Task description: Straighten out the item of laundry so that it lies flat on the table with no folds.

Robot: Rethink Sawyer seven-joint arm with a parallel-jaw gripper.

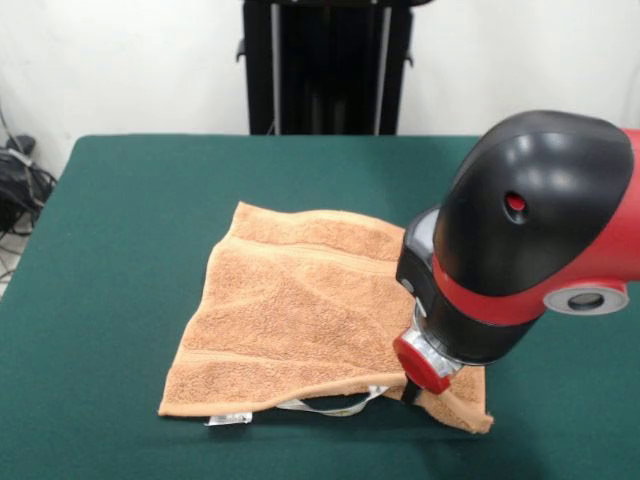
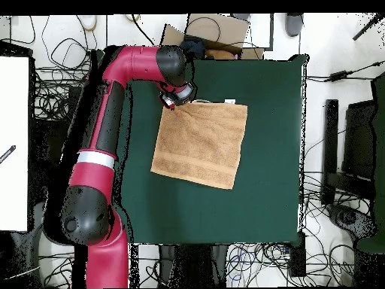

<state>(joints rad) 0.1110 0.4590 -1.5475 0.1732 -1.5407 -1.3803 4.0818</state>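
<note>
The red and black arm reaches out long, then bends sharply at its black elbow. Its wrist points down. The gripper sits low under the red ring, mostly hidden, so its fingers cannot be made out.

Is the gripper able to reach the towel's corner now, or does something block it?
Probably yes: the gripper sits right at the towel's near corner, with nothing between them on the table.
</note>
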